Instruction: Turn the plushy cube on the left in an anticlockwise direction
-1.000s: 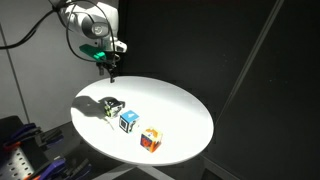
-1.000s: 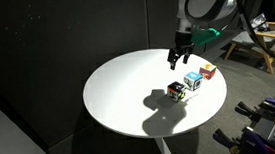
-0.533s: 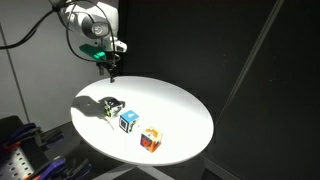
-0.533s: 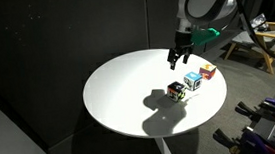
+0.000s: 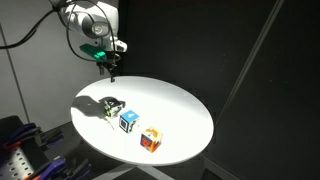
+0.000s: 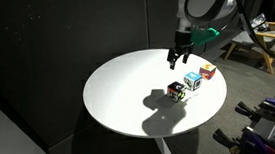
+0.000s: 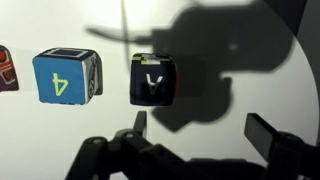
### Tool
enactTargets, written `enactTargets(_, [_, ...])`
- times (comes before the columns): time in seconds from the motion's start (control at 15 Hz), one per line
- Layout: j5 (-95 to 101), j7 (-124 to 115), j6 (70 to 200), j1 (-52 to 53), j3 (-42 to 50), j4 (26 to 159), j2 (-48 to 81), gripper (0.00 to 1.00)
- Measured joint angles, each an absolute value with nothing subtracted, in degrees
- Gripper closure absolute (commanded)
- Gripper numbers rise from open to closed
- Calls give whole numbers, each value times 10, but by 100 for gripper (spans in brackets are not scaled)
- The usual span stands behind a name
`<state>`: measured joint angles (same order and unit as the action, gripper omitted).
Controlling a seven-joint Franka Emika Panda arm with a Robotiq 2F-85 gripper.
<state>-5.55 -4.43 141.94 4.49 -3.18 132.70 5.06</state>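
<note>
Gripper (image 5: 112, 72) spread wide, empty, hovering above white table (image 5: 180, 105) | plushy cube (image 5: 113, 106) leftmost in row, untouched | blue-and-white cube (image 5: 129, 121) just right | orange cube (image 5: 151, 140) nearest.

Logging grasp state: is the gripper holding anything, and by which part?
Nothing is held. The gripper hangs open above the table, apart from the plushy cube.

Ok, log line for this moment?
tool: open, hovering above table | plushy cube: on table, untouched | turn: not started
</note>
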Motion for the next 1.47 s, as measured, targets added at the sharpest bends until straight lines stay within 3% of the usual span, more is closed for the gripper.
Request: enactTargets(1.47, [-45,-49,1395,45,-23,1264,157,0])
